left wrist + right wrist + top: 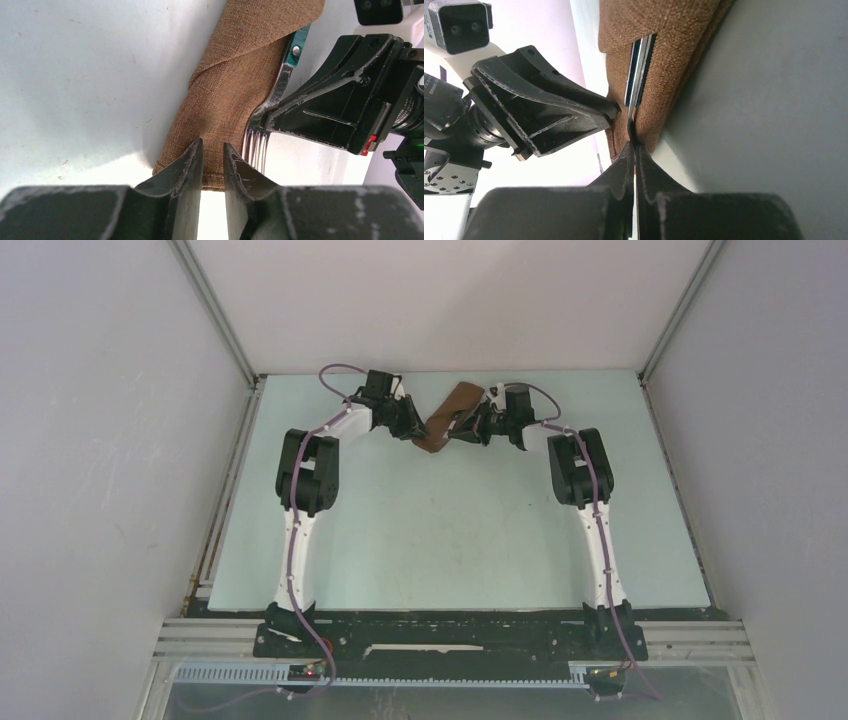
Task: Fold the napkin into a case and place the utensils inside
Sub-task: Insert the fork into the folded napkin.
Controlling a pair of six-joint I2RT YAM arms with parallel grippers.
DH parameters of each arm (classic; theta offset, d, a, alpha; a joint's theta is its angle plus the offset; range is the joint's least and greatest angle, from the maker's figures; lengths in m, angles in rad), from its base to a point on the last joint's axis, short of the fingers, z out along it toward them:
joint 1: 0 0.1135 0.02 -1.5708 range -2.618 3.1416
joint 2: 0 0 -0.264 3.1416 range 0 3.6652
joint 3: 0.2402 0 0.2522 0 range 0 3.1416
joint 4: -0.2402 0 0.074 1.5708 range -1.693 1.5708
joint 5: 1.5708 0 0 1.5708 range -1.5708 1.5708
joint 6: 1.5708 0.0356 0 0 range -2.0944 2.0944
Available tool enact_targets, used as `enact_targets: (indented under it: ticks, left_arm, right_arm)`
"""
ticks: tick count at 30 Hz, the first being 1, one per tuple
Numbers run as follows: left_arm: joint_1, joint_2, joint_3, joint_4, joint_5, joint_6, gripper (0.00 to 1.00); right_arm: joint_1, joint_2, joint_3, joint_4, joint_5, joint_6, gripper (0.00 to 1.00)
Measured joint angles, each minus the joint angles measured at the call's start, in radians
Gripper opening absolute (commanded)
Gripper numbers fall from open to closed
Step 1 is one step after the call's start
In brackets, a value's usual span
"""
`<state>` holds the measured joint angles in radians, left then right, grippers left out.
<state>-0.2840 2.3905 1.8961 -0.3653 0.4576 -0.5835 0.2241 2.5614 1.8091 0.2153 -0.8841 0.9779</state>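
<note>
**Position of work.** The dark-brown woven-cloth case (447,418), a narrow oblong pouch, lies at the far middle of the pale counter (450,540). It is set on a slant between the two arms, with its far end a little toward the right. A diagonal fold crosses its upper face.

**Left arm.** The black, scuffed left fingers (192,165) stand a narrow gap apart at the near end of the case. Cloth shows in the gap down to the hem. Whether they pinch the cloth or only bear on it cannot be told.

**Right arm.** The right fingers (624,167) are closed tight, with no gap, on the thin metal neck of the silver-headed, teal-handled fork (281,82), just behind the tines. The tines lie outside the case, just beside its near end and close to the left fingers. The teal handle, which carries a silver rivet, runs in under the edge of the fold. In the right wrist view it sits edge-on in the slot between two layers of cloth. How far it reaches inside is hidden.

**Markings.** Small white lettering runs round the black barrel (407,107) at the right wrist, and similar print shows on the left arm's barrel in the right wrist view. Both are too small to read. A red tab (370,144) sits on the lower corner of the right finger mount.
</note>
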Motion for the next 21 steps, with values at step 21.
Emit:
enact_targets:
  ticks: [21]
  left_arm:
    - [0.0, 0.005, 0.0, 0.002, 0.018, 0.0, 0.31]
  right_arm:
    - [0.001, 0.033, 0.065, -0.056, 0.056, 0.035, 0.22]
